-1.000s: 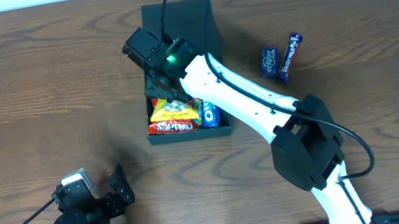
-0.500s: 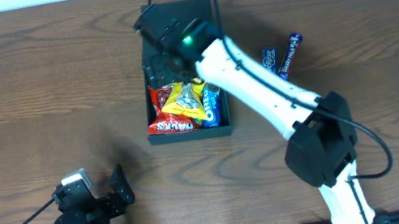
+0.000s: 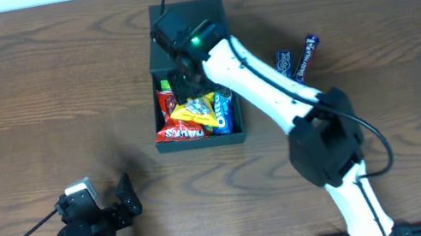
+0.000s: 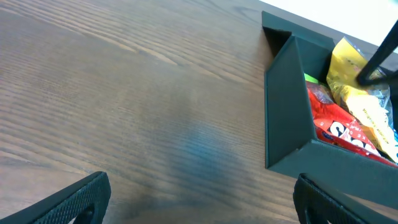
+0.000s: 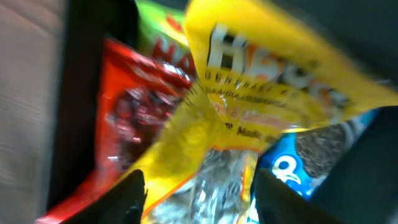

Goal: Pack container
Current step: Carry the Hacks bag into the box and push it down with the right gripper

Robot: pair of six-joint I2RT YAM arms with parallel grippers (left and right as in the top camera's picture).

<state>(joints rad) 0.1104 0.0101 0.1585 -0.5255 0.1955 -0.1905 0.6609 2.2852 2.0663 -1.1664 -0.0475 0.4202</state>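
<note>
The dark teal-green container stands open at the table's far middle, its lid flap lying behind it. Inside lie a red packet, a yellow packet and a blue Oreo packet. My right gripper hangs inside the box mouth. In the right wrist view it is open, its fingers astride the yellow packet, with the red packet to the left and the Oreo packet to the right. My left gripper is open and empty near the front left. It faces bare table, with the container off to the right.
Two blue snack packets lie on the wood table to the right of the container. The right arm stretches from the front edge across to the box.
My right gripper has moved from the box's left side to over its middle. The yellow packet now lies in the box on the other snacks. The left arm has not moved.
</note>
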